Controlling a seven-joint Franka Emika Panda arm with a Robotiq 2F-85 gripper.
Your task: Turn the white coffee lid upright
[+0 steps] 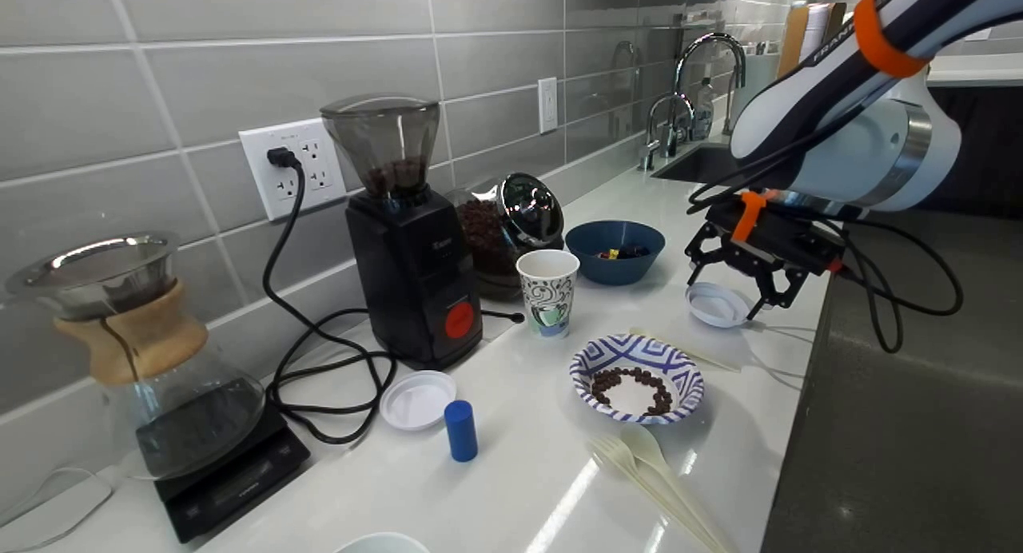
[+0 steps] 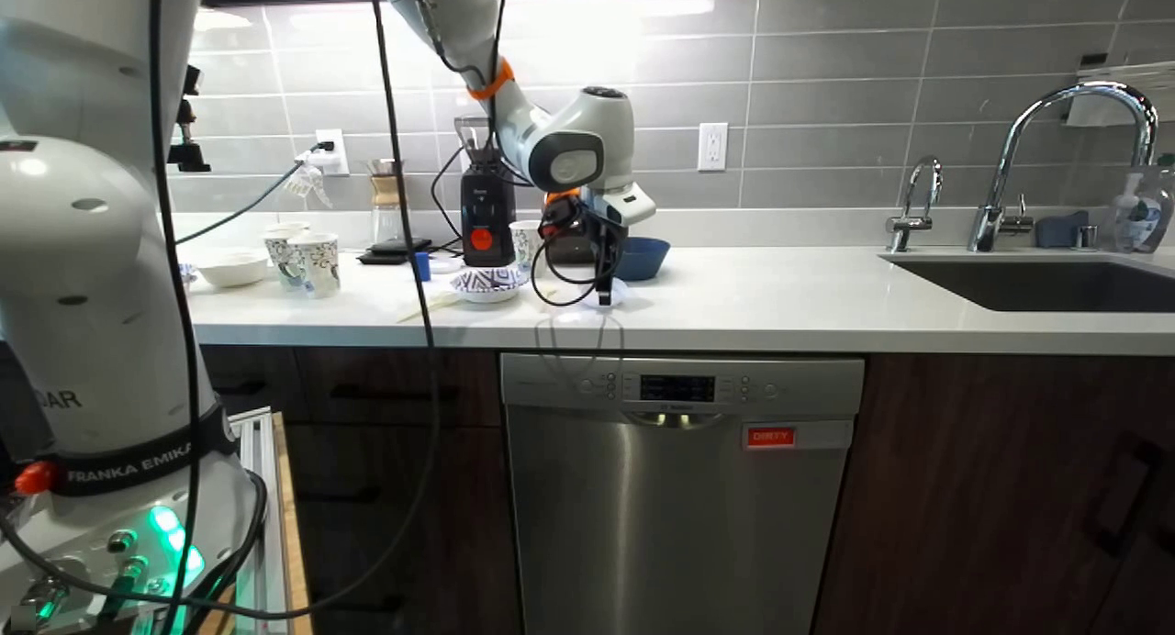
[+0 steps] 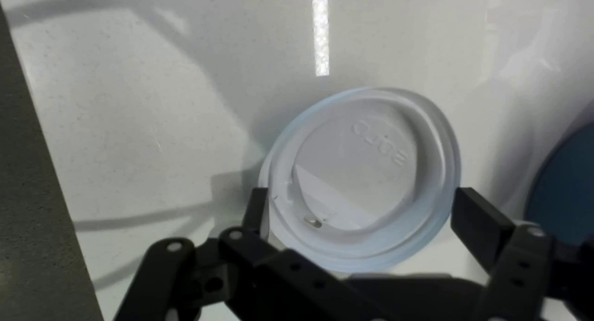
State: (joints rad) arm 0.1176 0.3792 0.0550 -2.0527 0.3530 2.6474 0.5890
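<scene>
The white coffee lid (image 1: 717, 307) lies on the pale counter near its front edge. In the wrist view I look down into the lid (image 3: 357, 172), which shows a recessed centre, raised lettering and a small hole. My gripper (image 3: 359, 207) points down over it, jaws wide apart. One black finger (image 3: 256, 212) stands at the lid's left side, and the opposite finger (image 3: 482, 228) is beside its right rim. Whether either touches the rim I cannot tell. An exterior view has the gripper (image 1: 722, 300) straddling the lid from above.
A blue bowl (image 1: 614, 269) and a patterned paper cup (image 1: 550, 293) stand towards the wall. Nearer that camera are a patterned paper bowl (image 1: 683, 397), pale cutlery (image 1: 651, 473), a flat white disc (image 1: 418, 401) and a blue cylinder (image 1: 461, 433). The counter drops off beside the lid.
</scene>
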